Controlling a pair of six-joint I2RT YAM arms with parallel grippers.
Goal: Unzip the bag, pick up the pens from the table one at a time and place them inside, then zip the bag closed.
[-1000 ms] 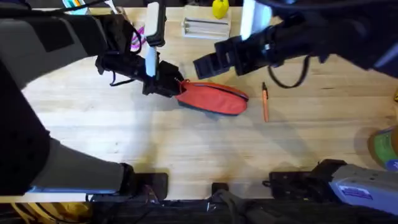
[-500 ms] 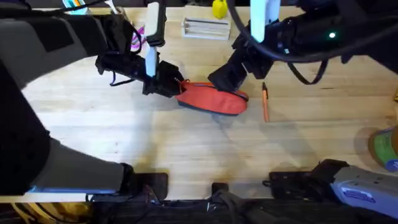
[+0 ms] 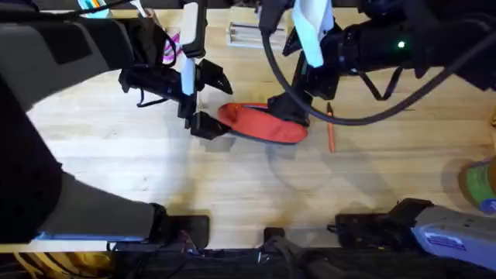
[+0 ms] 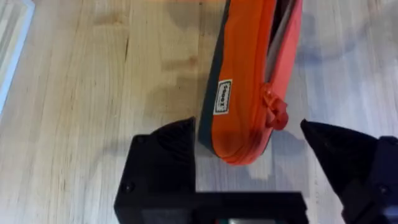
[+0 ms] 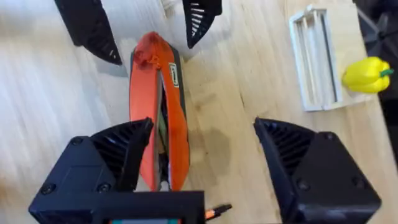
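Observation:
The red-orange bag lies mid-table on the wooden table, and its zipper gapes partly apart along the top. My left gripper is open, its fingers on either side of the bag's left end, close to the zipper pull. My right gripper hovers open over the bag's right end, with one finger over the bag and the other over bare wood. One orange pen lies just right of the bag.
A white tray sits at the back, with a yellow toy pepper beside it. Pink scissors lie behind the left arm. A green roll sits at the right edge.
My left gripper has opened and let go of the bag's left end. The right gripper turned, staying near the bag's right end.

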